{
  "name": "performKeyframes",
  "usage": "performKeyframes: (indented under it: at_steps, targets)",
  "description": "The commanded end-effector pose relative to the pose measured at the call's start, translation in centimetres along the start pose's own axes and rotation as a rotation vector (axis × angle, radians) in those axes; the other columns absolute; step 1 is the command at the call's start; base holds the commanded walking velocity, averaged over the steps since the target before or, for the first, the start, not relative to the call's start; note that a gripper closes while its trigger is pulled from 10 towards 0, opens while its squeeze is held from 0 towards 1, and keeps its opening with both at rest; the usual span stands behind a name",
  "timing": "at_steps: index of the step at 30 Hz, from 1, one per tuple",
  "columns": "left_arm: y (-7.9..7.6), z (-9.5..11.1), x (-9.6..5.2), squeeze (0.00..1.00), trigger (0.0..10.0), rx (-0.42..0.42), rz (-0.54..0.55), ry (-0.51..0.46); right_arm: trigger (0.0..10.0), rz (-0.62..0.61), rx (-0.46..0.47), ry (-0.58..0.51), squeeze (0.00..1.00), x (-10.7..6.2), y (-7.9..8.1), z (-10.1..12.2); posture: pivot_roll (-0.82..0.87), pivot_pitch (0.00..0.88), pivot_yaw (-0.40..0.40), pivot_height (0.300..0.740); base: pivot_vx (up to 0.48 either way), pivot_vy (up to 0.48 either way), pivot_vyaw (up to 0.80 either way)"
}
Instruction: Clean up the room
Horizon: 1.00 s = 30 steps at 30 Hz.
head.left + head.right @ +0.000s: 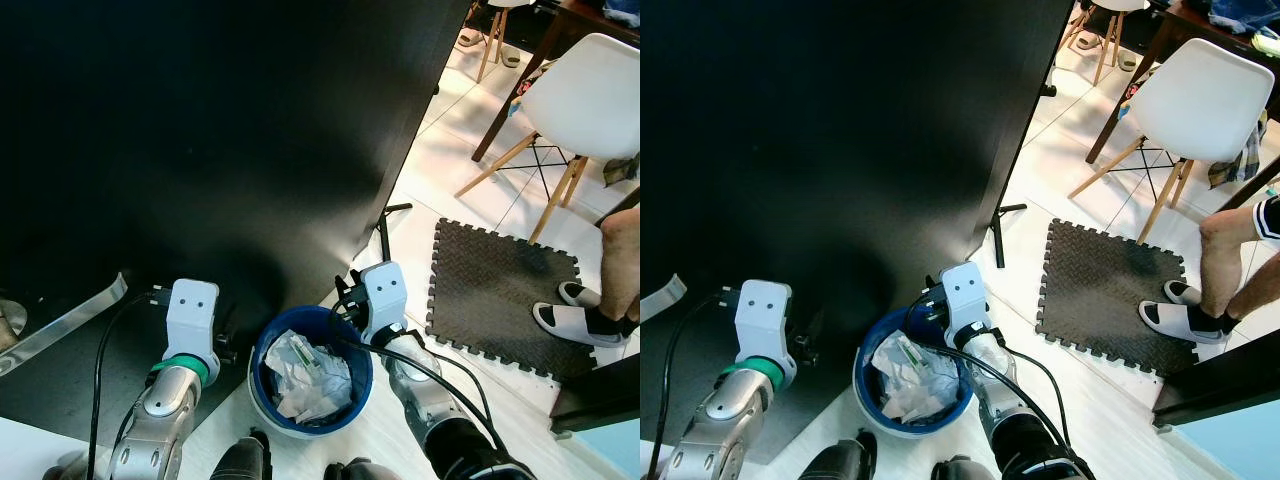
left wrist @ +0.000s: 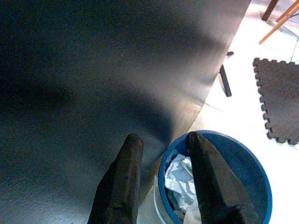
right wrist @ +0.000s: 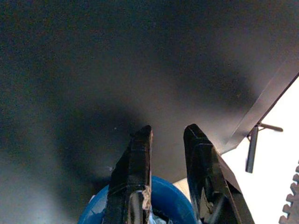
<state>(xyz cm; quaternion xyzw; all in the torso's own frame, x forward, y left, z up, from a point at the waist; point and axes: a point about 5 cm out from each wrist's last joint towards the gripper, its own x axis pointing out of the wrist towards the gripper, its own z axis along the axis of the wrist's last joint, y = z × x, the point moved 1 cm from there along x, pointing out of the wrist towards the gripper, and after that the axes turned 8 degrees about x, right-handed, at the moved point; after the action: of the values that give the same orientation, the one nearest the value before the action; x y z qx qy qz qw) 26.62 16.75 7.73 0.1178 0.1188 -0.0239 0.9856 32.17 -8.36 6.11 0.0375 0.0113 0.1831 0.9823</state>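
A blue bin (image 1: 266, 352) holding crumpled white paper (image 1: 310, 378) stands on the floor between my two arms, at the edge of a large black table (image 1: 200, 150). My left gripper (image 2: 163, 140) straddles the bin's rim (image 2: 161, 175), one finger outside and one inside, open. My right gripper (image 3: 167, 130) is open above the bin (image 3: 166, 193), its fingers pointing toward the table's underside shadow.
A black table leg (image 1: 385, 235) stands on the white tiles to the right. Beyond it lie a dark foam mat (image 1: 500, 290), a white chair (image 1: 590, 100) and a wooden table (image 1: 560, 30). A person's legs in slippers (image 1: 585, 320) stand at the mat's right edge.
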Motion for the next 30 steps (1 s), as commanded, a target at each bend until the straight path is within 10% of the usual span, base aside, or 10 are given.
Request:
performKeyframes:
  at_steps: [1,30]
  targets:
    - [-0.28,-0.38,-0.06,0.00,10.0,0.004,0.002,0.012,10.0,-0.006,0.012,0.022,0.00,-0.36,-0.07,-0.51,0.10,0.052,-0.007,0.712,0.000,0.000,0.00]
    - [-0.45,0.00,-0.01,0.00,10.0,-0.006,-0.009,-0.020,10.0,-0.018,0.023,0.030,0.00,-0.41,-0.06,-0.73,0.11,0.049,-0.001,0.712,0.000,0.000,0.00]
